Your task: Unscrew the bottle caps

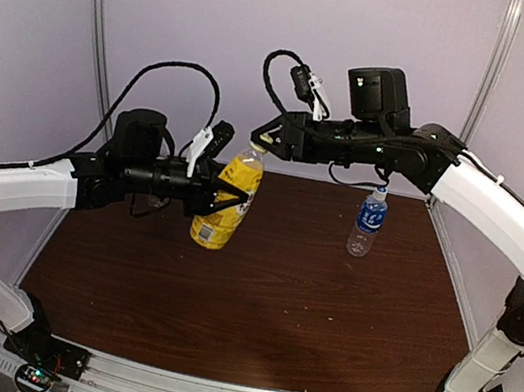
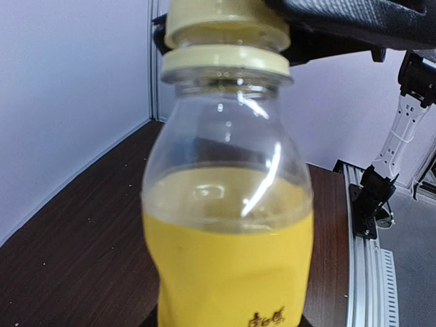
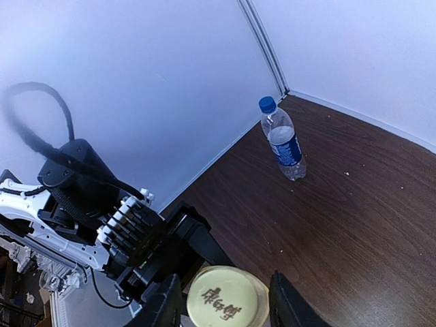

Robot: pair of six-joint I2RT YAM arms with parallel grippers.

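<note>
— Who's got the yellow bottle (image 1: 216, 233)?
— The left gripper (image 1: 228, 196), clamped round its middle, tilted. The right gripper (image 1: 264, 139) straddles the yellow cap (image 3: 226, 298); can't tell if it's pinching. A clear bottle (image 1: 368, 222) stands behind, capped.

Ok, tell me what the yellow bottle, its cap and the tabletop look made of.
Yellow-orange drink bottle: likely clear glossy plastic, judging by the see-through shoulder with bright highlights. Pale yellow round screw cap: opaque plastic, smooth satin top with printed characters. Dark brown table: wood-grain surface, low sheen; solid wood or laminate, cannot tell.
</note>
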